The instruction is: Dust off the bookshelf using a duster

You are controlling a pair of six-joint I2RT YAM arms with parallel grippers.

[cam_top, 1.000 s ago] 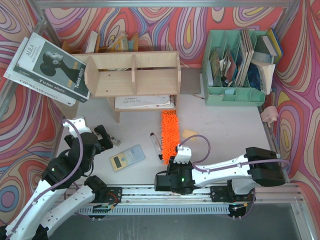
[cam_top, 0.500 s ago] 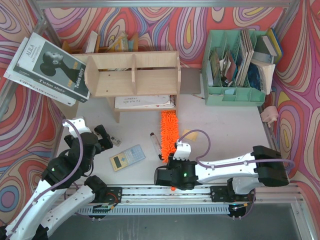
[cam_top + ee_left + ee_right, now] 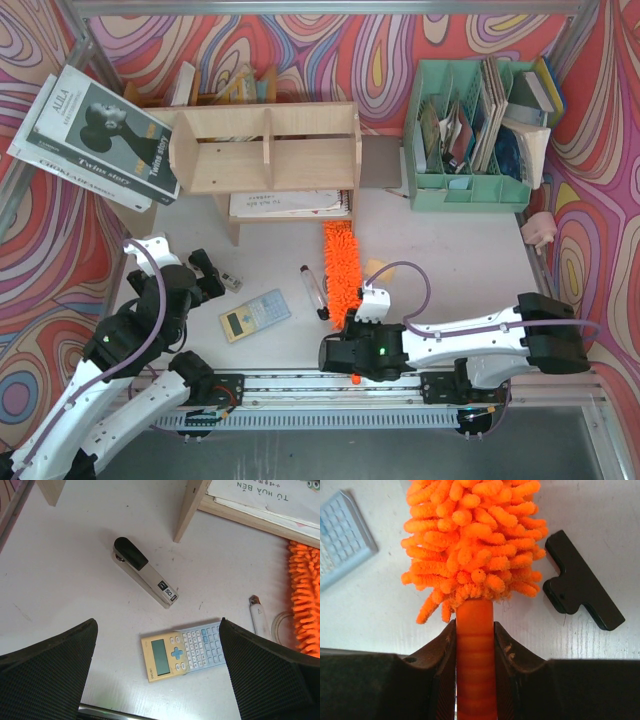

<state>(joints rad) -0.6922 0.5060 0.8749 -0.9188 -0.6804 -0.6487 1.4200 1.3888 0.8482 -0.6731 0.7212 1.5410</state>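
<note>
The bookshelf (image 3: 270, 150) is a low plywood unit with three compartments at the back of the table. The duster's shaggy orange head (image 3: 341, 265) lies on the table in front of it, pointing toward the shelf. My right gripper (image 3: 347, 326) is shut on the duster's smooth orange handle (image 3: 475, 660), just behind the head (image 3: 472, 540), with its fingers (image 3: 445, 645) tight against both sides. The handle's tail (image 3: 352, 378) sticks out near the front rail. My left gripper (image 3: 205, 275) hangs open at the left, above the table, with nothing between its wide-spread fingers (image 3: 55, 655).
A stapler (image 3: 145, 572) and a calculator (image 3: 187, 650) lie below the left gripper, with a slim, dark-tipped item (image 3: 311, 283) beside the duster. A black plastic piece (image 3: 582, 587) lies right of the duster head. A mint-green file organiser (image 3: 470, 150) stands back right, and books (image 3: 95, 125) lean back left.
My right gripper has shifted only slightly with the duster in it. The duster's near end swung slightly right and its handle tail now shows. The left arm has not moved.
</note>
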